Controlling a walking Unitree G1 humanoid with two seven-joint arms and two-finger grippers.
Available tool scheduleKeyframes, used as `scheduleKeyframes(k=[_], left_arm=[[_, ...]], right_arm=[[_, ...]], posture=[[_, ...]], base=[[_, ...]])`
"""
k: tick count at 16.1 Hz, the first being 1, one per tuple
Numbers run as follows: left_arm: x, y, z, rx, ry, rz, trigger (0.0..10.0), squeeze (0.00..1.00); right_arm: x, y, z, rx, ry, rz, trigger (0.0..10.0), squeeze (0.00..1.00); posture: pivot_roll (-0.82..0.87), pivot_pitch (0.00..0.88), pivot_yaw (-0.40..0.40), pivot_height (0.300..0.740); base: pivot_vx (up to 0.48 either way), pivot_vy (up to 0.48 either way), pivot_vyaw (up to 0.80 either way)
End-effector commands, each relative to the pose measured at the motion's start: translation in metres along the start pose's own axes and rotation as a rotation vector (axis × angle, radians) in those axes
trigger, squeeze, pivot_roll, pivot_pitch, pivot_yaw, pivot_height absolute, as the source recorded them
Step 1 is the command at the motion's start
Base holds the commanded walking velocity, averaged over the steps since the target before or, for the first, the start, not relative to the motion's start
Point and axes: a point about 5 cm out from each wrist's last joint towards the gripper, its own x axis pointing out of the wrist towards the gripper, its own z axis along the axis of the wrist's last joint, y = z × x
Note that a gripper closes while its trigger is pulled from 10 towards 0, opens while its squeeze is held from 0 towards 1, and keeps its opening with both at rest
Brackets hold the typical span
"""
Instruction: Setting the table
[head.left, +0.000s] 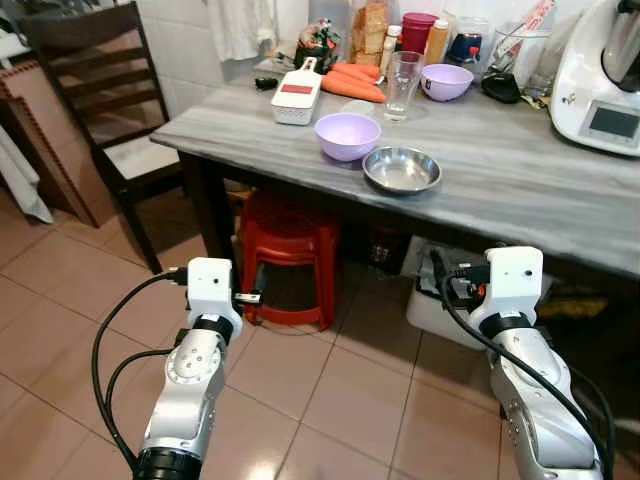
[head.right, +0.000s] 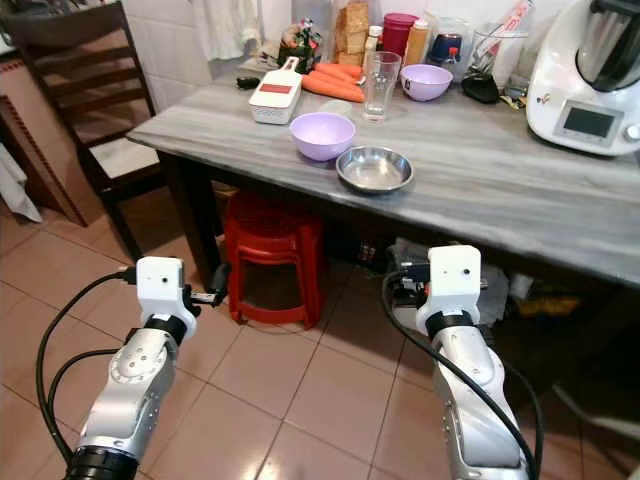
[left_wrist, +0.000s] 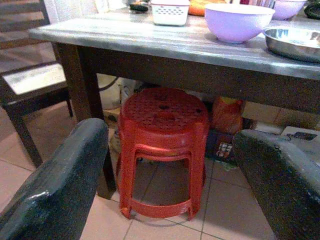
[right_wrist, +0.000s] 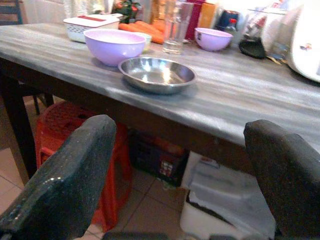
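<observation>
Grey table (head.left: 520, 180) bears steel bowl (head.left: 401, 169) beside lilac bowl (head.left: 347, 136)

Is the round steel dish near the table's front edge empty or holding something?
Empty. The shallow round stainless-steel dish shows only bare shiny metal inside, beside the lilac plastic bowl.

I count two lilac bowls (head.left: 347, 135) (head.left: 446, 81), one steel dish (head.left: 401, 169), one glass (head.left: 403, 85), one red stool (head.left: 288, 258), one chair (head.left: 95, 110) (carrots (head.left: 353, 82) bunched; uncounted).
</observation>
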Motion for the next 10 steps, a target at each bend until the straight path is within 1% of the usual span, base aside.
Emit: scheduleKeyframes(k=[1, 5, 8, 10], left_arm=[[0.0010, -0.0025, -0.0003, -0.001, 0.011, -0.010, 10.0, 0.00], [0.0016, -0.0028, 0.0011, 0.003, 0.004, -0.021, 10.0, 0.00], [0.0031, -0.0037, 0.0030, 0.008, -0.007, -0.029, 10.0, 0.00], [0.0031, -0.0052, 0.0054, -0.003, -0.031, -0.063, 10.0, 0.00]], right_arm=[[-0.0010, -0.0038, 0.0030, 0.004, -0.015, -0.022, 10.0, 0.00], [-0.0010, -0.0035, 0.0028, 0.006, -0.016, -0.028, 10.0, 0.00], [-0.0019, -0.0052, 0.0025, 0.006, -0.015, -0.038, 10.0, 0.00], [-0.0019, -0.0060, 0.0027, 0.006, -0.016, -0.043, 10.0, 0.00]], posture=[[-0.12, 0.025, 0.017, 0.740], [-0.13, 0.025, 0.025, 0.740], [-0.13, 0.027, 0.028, 0.740], [-0.13, 0.026, 0.031, 0.740]], base=[[-0.304, 0.000, 0.00], [-0.266, 0.000, 0.00], [0.000, 0.000, 0.00], [0.000, 0.000, 0.00]])
